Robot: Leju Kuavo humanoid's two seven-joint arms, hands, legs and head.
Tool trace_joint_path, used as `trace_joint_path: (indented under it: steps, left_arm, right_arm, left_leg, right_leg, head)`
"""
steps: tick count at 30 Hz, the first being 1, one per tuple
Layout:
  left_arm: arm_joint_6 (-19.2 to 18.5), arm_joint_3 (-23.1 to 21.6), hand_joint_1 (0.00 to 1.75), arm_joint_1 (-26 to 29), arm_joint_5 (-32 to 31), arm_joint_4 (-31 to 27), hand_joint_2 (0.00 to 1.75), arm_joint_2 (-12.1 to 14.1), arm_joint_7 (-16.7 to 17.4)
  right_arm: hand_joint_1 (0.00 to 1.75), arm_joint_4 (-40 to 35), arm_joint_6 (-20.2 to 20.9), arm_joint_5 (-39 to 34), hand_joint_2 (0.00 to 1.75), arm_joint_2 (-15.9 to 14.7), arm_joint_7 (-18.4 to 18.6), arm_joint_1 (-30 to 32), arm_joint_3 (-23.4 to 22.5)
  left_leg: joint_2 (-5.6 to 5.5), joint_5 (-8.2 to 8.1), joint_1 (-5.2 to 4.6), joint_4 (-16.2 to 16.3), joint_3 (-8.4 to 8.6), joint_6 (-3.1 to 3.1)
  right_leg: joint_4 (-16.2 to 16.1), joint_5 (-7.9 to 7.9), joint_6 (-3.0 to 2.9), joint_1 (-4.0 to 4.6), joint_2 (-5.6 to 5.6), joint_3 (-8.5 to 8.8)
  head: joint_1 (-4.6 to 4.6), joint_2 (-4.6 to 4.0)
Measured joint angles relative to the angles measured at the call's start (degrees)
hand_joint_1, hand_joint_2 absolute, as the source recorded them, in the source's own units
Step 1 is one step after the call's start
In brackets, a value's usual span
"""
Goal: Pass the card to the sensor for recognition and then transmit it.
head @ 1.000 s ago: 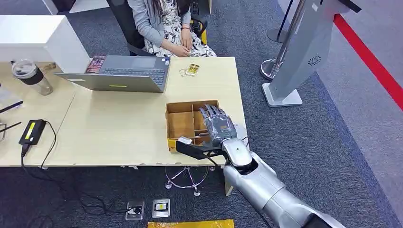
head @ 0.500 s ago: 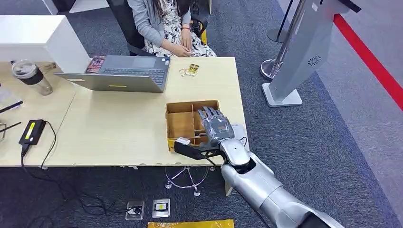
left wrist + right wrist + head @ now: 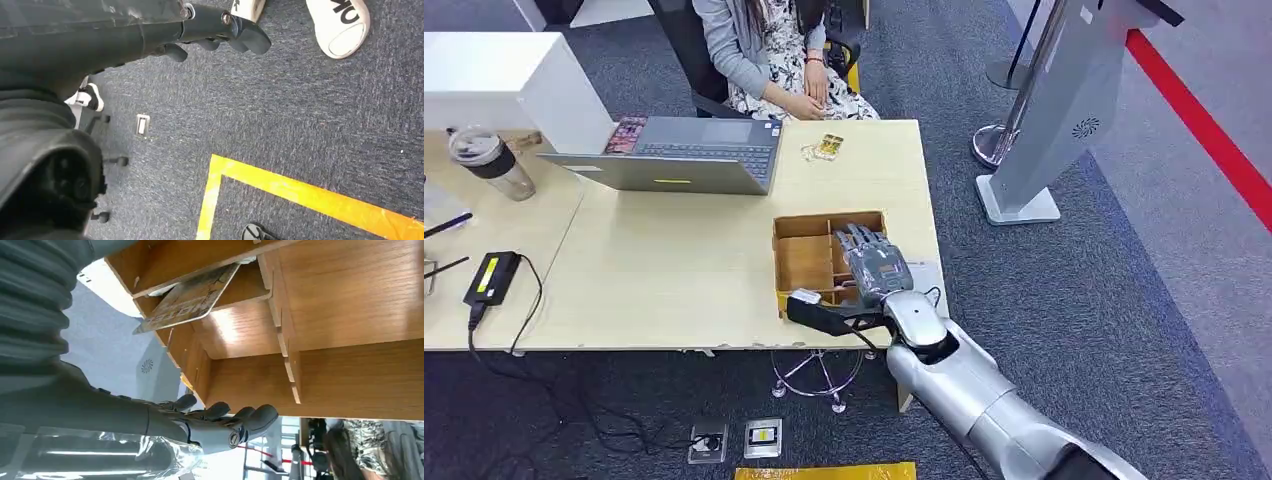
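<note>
A wooden compartment tray (image 3: 804, 262) stands near the table's right front corner. My right hand (image 3: 877, 266) hovers flat over the tray's right side, its fingers spread and its dark wrist-camera mount reaching along the tray's front edge. In the right wrist view a patterned card (image 3: 192, 297) leans tilted inside one compartment of the tray (image 3: 350, 305), apart from my right hand (image 3: 220, 425), which holds nothing. My left hand (image 3: 215, 27) hangs beside my body over the carpet with nothing in it, fingers loosely extended.
A grey standing kiosk (image 3: 1064, 110) rises on the floor right of the table. A laptop (image 3: 684, 155), a small gold item (image 3: 827, 146) and a seated person (image 3: 764, 50) are at the far side. A cup (image 3: 489, 160) and a black charger (image 3: 492, 277) lie left.
My right hand has slid slightly left and nearer over the tray, wrist-camera mount following along its front edge. Nothing else has moved.
</note>
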Motion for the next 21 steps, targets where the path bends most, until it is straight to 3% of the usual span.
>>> trace_joint_path:
  steps: [11,21]
  left_arm:
    - [0.0,0.0,0.00,0.0,0.3,0.0,0.00,0.0,0.0]
    - [-0.1,0.0,0.00,0.0,1.0,0.0,0.00,0.0,0.0]
  right_arm:
    - [0.00,0.3,0.8,-0.7,1.75,0.9,-0.6,-0.4,0.2]
    - [0.00,-6.4,8.8,0.3,1.75,-1.0,1.7,-1.0,0.5]
  left_leg:
    - [0.01,0.00,0.00,0.0,0.00,0.00]
    - [0.02,0.00,0.00,0.0,0.02,0.00]
  right_leg:
    - [0.0,0.00,0.00,0.00,0.01,0.00]
    - [0.0,0.00,0.00,0.00,0.04,-0.01]
  head:
    - [0.02,0.00]
    - [0.02,0.00]
